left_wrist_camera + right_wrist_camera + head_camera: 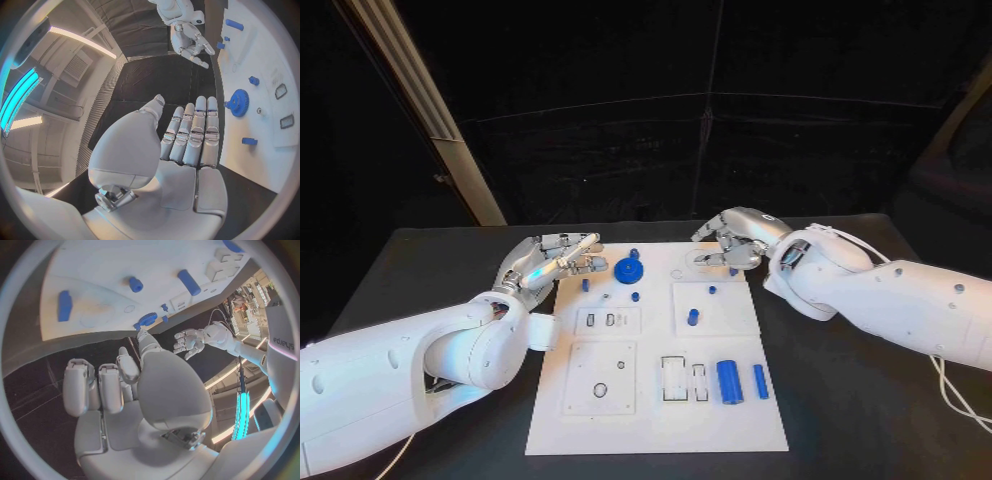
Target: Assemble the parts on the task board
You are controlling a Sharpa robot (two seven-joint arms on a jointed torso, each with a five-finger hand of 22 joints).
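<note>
Just beyond your left hand (pixel 557 256) fingertips (pixel 201 102), the blue gear (pixel 629 270) sits on the task board (pixel 653 425); whether it is seated on a peg cannot be told. Left fingers are straight, side by side, holding nothing. Your right hand (pixel 731 243) hovers over the board's far edge, fingers (pixel 79 385) loosely curled, nothing between them. Progress judged early: two blue cylinders (pixel 730 380) lie loose near the fingers-distant end, small blue pegs (pixel 692 317) scattered mid-board, several slots vacant. Which pegs are already seated is too small to tell.
</note>
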